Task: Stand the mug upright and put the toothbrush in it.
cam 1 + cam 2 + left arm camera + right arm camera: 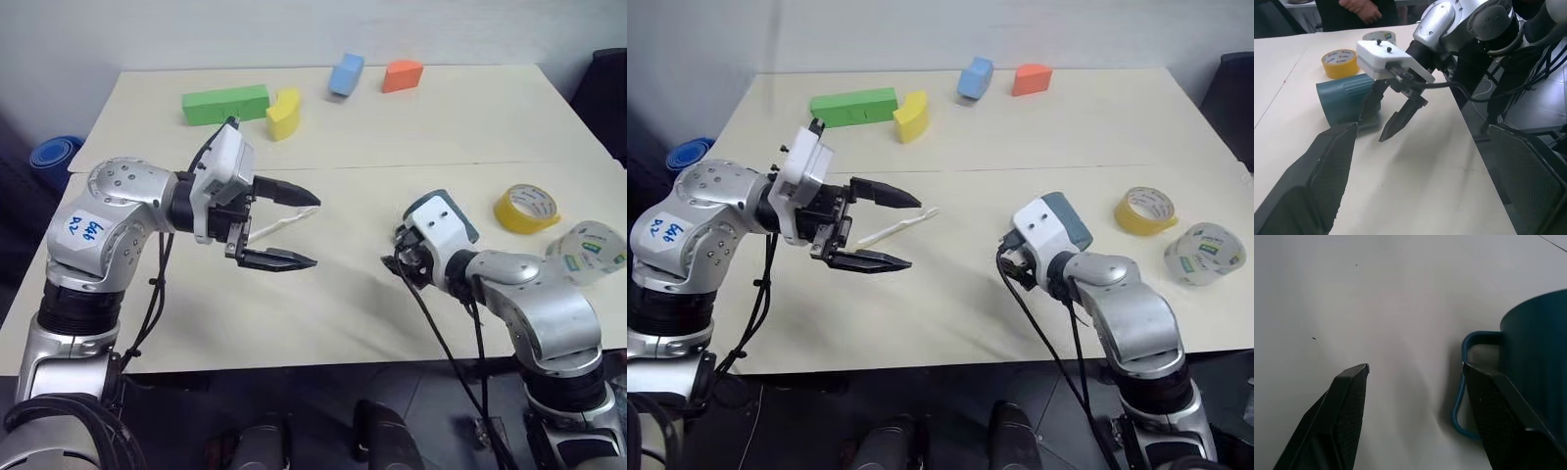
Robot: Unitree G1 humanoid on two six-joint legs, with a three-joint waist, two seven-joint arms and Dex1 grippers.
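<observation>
The dark teal mug (pixel 1344 98) lies on its side on the table, right of centre, its loop handle (pixel 1463 382) resting against the tabletop. My right gripper (pixel 1415 367) is open beside the mug, one finger close to the handle and bare table between the two fingers. From the head views the right wrist hides most of the mug (pixel 1070 221). The white toothbrush (pixel 279 223) lies flat on the table left of centre. My left gripper (pixel 315 232) hovers above the toothbrush, wide open and pointing to the right, holding nothing.
A yellow tape roll (pixel 526 208) and a clear tape roll (pixel 588 250) sit right of the mug. Green (pixel 225 104), yellow (pixel 284 113), blue (pixel 346 73) and orange (pixel 403 74) foam blocks line the far side. A person's hand (pixel 1364 7) rests beyond the table.
</observation>
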